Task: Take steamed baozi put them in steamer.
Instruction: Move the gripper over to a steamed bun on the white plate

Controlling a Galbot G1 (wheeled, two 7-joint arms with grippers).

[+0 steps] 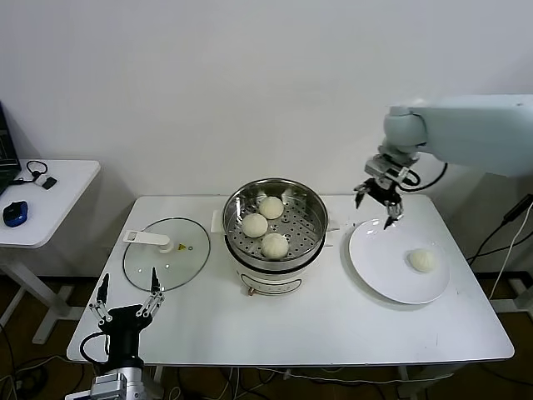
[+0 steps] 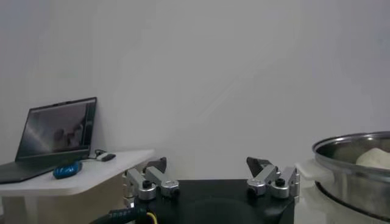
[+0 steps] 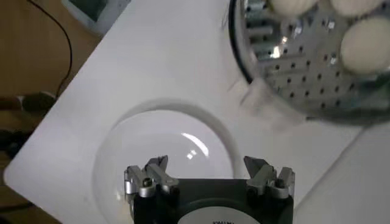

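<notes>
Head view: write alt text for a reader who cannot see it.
Three steamed baozi sit in the steamer mid-table; a fourth lies on the white plate beside it. The open right gripper hovers above the plate's far edge. The open left gripper waits near the glass lid.

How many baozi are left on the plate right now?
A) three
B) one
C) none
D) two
B: a single baozi sits on the white plate, while the other three already lie in the steamer.
</notes>
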